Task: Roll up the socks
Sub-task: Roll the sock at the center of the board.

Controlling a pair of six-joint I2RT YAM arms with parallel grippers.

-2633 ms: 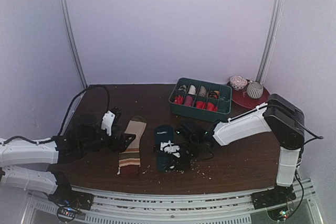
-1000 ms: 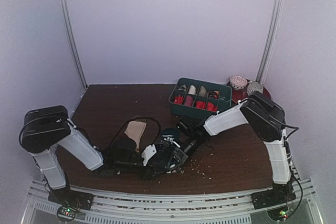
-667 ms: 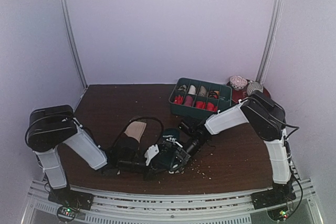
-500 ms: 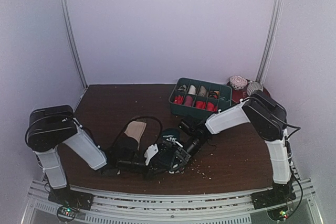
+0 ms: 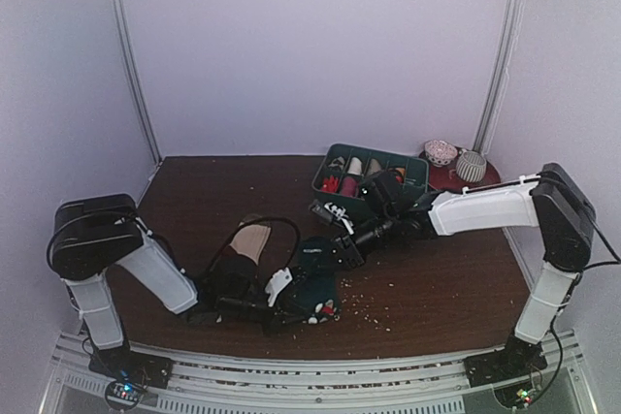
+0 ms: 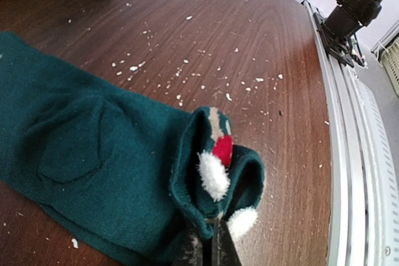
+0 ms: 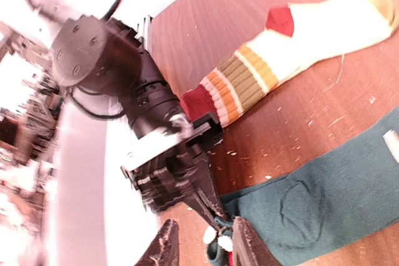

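the teal sock [image 6: 93, 160], on the bench [image 6: 249, 17], is pinched at its fold by the closed left claw [image 6: 206, 250]; the right claw [image 7: 204, 223] is part open, empty. if the pinch slips, the fold may be undone.

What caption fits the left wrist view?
Left gripper pinches one end of the teal sock on a speck-strewn wooden table.

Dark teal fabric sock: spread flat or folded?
Partly folded: dark teal fabric sock lies flat, but one end is doubled over in the left end effector.
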